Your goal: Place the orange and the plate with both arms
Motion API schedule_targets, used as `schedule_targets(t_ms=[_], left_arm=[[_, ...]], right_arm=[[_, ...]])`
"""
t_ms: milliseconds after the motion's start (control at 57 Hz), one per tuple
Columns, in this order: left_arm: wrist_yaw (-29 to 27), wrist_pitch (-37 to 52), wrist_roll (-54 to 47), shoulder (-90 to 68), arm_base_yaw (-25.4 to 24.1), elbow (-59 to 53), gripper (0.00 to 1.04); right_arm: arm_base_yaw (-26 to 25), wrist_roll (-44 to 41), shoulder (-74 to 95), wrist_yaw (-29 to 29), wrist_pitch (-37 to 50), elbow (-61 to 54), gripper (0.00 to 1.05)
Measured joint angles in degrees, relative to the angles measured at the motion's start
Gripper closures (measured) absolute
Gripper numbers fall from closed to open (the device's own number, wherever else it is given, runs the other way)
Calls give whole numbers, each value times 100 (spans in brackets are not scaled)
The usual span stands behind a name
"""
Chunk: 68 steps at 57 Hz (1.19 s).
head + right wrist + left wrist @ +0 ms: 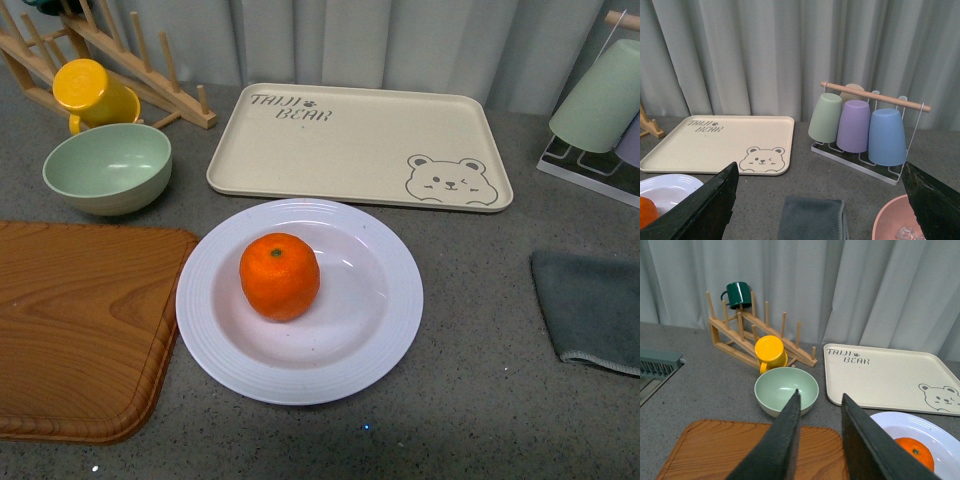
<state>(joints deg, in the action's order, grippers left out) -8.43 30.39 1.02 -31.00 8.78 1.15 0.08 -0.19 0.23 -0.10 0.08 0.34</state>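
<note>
The orange rests in the well of the white ridged plate at the middle of the grey counter. Neither arm shows in the front view. My left gripper hovers nearly closed over the wooden board, its dark fingers slightly apart and empty; the plate and the orange lie beyond its outer finger. My right gripper is wide open and empty above the grey cloth, with the plate's rim and a sliver of the orange at the picture's edge.
A beige bear-printed tray lies behind the plate. A pale green bowl, yellow mug and wooden rack stand back left, a wooden board left. A grey cloth, cup stand and pink dish are right.
</note>
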Motion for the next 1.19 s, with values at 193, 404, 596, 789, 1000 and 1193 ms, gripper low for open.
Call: schedule_targets(t_ms=[193,404,596,789,1000,1193], left_arm=[[758,-868,-57,940,-835,-2,101],[835,-1388,-59,1471,-861,-2,101],[835,-1727,-59,1808,-861,-2,101],[835,-1971,-59,2055,-861,-2,101],[837,-3008,-61,3049,-863,0,101],[837,-3032,-61,3071,-863,0,101]], right_arm=[[0,0,0,2,0,0,9],[0,0,0,2,0,0,9],[0,0,0,2,0,0,9],[0,0,0,2,0,0,9],[0,0,0,2,0,0,9],[0,0,0,2,0,0,9]])
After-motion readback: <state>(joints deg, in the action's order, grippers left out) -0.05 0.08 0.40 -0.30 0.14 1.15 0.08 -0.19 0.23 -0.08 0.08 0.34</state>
